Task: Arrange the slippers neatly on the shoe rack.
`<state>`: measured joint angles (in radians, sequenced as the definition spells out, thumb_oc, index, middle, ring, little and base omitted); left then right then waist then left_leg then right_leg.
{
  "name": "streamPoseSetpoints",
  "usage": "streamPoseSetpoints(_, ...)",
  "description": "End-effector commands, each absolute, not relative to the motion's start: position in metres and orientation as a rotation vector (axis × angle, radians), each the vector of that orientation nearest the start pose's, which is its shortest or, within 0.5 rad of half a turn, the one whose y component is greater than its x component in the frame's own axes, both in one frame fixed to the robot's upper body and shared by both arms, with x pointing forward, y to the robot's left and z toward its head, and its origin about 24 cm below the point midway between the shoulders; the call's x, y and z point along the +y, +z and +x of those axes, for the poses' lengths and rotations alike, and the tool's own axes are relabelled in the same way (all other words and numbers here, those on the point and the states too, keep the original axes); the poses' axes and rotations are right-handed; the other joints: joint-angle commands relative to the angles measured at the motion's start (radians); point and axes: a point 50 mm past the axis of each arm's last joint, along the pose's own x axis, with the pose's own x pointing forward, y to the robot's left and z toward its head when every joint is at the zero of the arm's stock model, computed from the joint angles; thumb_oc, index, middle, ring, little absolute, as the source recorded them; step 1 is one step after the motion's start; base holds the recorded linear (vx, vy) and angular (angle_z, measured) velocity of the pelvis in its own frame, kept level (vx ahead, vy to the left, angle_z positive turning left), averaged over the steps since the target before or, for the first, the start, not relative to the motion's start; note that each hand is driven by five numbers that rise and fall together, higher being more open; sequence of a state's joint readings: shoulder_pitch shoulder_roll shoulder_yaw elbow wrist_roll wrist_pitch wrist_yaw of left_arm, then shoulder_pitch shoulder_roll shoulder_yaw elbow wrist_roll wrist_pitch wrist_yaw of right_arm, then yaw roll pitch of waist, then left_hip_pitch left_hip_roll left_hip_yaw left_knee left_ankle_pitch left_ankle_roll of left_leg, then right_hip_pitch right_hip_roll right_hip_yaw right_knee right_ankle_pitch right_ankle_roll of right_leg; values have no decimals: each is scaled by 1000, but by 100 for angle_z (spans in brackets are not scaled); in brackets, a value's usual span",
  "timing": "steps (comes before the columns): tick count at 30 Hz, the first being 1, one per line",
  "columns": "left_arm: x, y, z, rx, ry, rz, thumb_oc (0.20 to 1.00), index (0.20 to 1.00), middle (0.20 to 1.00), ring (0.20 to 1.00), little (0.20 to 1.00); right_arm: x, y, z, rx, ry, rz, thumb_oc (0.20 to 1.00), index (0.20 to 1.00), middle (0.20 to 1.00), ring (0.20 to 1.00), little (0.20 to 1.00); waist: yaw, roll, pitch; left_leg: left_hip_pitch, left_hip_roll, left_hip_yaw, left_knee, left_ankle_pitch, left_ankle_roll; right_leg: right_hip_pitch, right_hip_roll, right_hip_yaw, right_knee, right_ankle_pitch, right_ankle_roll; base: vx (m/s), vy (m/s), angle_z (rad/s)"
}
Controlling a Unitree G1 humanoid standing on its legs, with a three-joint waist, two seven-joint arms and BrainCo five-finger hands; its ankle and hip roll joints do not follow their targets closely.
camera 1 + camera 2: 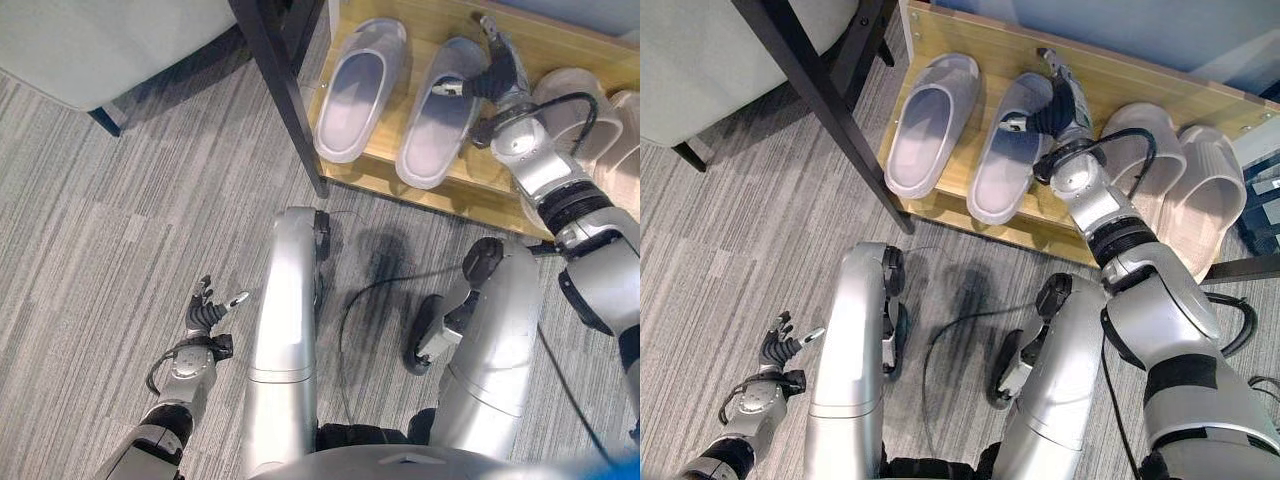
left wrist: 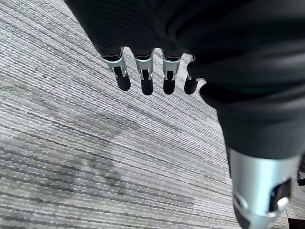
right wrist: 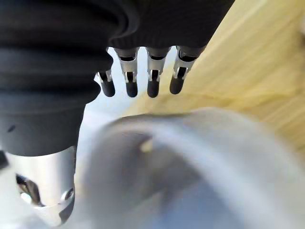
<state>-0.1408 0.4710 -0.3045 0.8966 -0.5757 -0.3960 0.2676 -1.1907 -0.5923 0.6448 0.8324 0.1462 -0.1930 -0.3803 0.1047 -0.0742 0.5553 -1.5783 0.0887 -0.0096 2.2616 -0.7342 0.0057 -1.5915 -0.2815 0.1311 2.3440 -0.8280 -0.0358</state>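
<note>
Two pale lilac slippers lie side by side, toes away from me, on the wooden shoe rack (image 1: 470,185): the left one (image 1: 358,90) and the right one (image 1: 436,118). My right hand (image 1: 497,72) hovers over the right lilac slipper's far end, fingers (image 3: 128,81) straight and the thumb out to the side, holding nothing; the slipper's strap (image 3: 190,162) lies just under it. A pair of cream slippers (image 1: 1143,150) (image 1: 1205,195) sits further right on the rack. My left hand (image 1: 205,312) hangs open low over the carpet at the left, its fingers (image 2: 143,78) straight.
A black slanted frame leg (image 1: 285,95) stands right beside the rack's left end. A grey upholstered seat (image 1: 100,40) on dark legs sits at the back left. Grey striped carpet (image 1: 120,220) covers the floor in front of the rack.
</note>
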Motion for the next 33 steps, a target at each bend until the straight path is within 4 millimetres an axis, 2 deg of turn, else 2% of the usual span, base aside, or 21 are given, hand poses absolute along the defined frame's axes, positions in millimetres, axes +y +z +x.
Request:
streamPoseSetpoints(1,279,-65,209,397,401,143,1000,1000,1000,1000,1000,-163,286,395,-707,-158,-727,1000,1000,1000,1000,1000,44,-25,-35,8,-3,-107,-53,-47,6,23,14,202,16,104,-63,0,0,0)
streamPoseSetpoints(6,276,-69,203,409,433,140,1000,1000,1000,1000,1000,-155,288,378,-820,-143,-713,1000,1000,1000,1000,1000,26,-31,-35,8,-4,-115,-45,-52,7,22,20,202,27,94,-63,15,1,-3)
streamPoseSetpoints(9,274,-68,207,400,445,139,1000,1000,1000,1000,1000,-149,280,366,-876,-124,-682,1000,1000,1000,1000,1000,10,-36,-35,8,-4,-115,-43,-55,7,22,21,200,30,90,-63,15,-21,-5)
streamPoseSetpoints(10,275,-66,209,393,442,149,1000,1000,1000,1000,1000,-144,283,360,-920,-104,-748,1000,1000,1000,1000,1000,3,-38,-35,8,-3,-117,-42,-54,5,22,23,198,29,85,-63,13,-30,-9)
streamPoseSetpoints(13,269,-65,212,388,429,159,1000,1000,1000,1000,1000,-144,271,353,-917,-102,-735,1000,1000,1000,1000,1000,-10,-36,-35,8,-6,-127,-37,-53,4,22,30,196,33,85,-58,11,-30,-5)
streamPoseSetpoints(16,270,-65,212,389,432,152,1000,1000,1000,1000,1000,-142,261,350,-899,-87,-705,1000,1000,1000,1000,1000,-15,-36,-35,8,-6,-128,-34,-54,3,22,32,196,36,83,-60,9,-21,-3)
streamPoseSetpoints(18,271,-66,211,395,432,166,1000,1000,1000,1000,1000,-139,246,348,-863,-60,-668,1000,1000,1000,1000,1000,-24,-33,-35,8,-7,-129,-29,-54,3,22,35,194,42,77,-59,19,-29,-6)
streamPoseSetpoints(19,269,-66,209,389,451,119,1000,1000,1000,1000,1000,-133,227,347,-807,-29,-620,1000,1000,1000,1000,1000,-27,-29,-35,8,-10,-129,-29,-55,4,22,33,193,42,77,-57,25,-41,-3)
streamPoseSetpoints(25,269,-67,208,391,478,95,1000,1000,1000,1000,1000,-126,214,349,-759,-12,-565,1000,1000,1000,1000,1000,-26,-30,-35,8,-10,-129,-30,-55,5,22,32,191,46,79,-57,3,-5,-1)
streamPoseSetpoints(33,267,-69,211,409,463,116,1000,1000,1000,1000,1000,-106,215,348,-763,53,-484,1000,1000,1000,1000,1000,-26,-27,-35,8,-11,-129,-24,-55,5,22,37,193,48,82,-55,0,0,0)
